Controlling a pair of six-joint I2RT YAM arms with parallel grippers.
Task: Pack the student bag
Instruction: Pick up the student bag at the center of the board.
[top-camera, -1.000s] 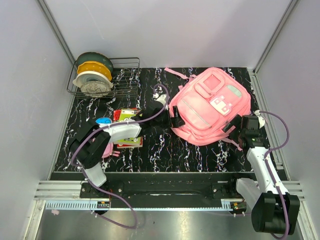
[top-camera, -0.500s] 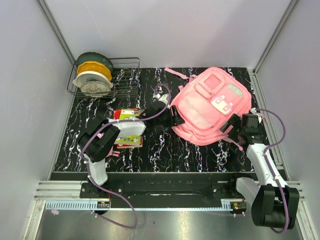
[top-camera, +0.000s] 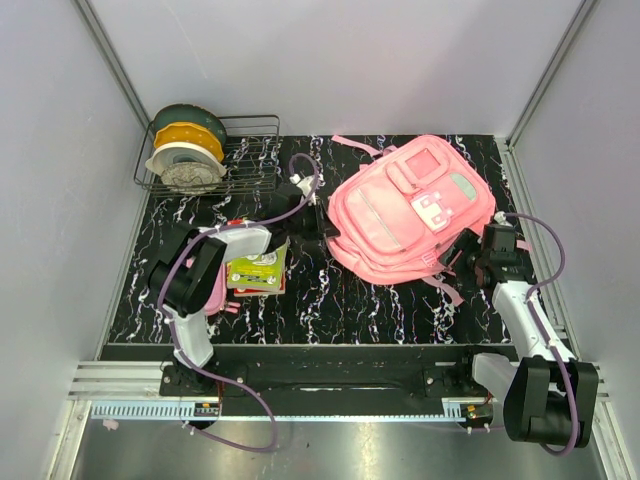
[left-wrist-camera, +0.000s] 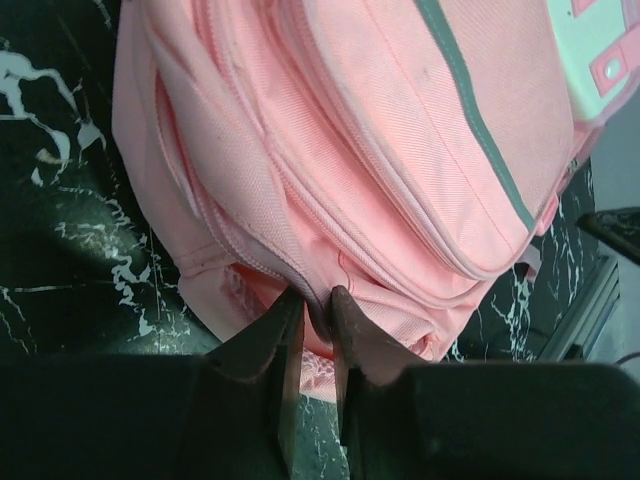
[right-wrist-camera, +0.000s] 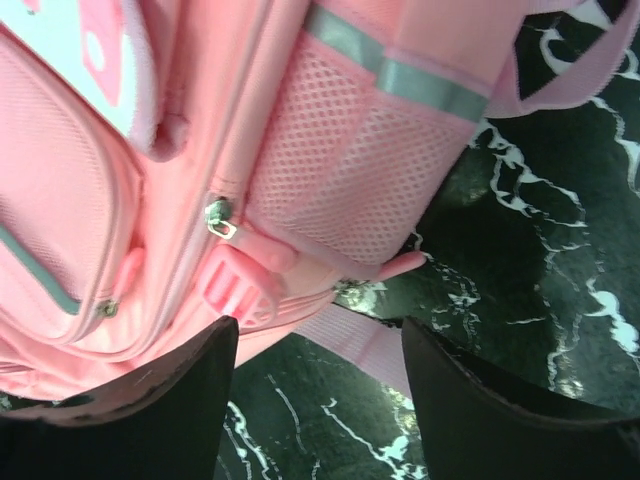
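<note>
Hazards: student bag lies flat on the marbled table, right of centre. The left gripper pinches only a thin fold of its seam, likely to slip under pull; right gripper, jaws apart and empty, could snag the buckle.

Left arm: my elbow bent sharp near base, forearm reaching out to right, wrist low. Left gripper: my fingers almost together, pinching seam fold of student bag. Right arm: stretched forward from base, slanting slightly left. Right gripper: my fingers spread wide, clamping nothing.
</note>
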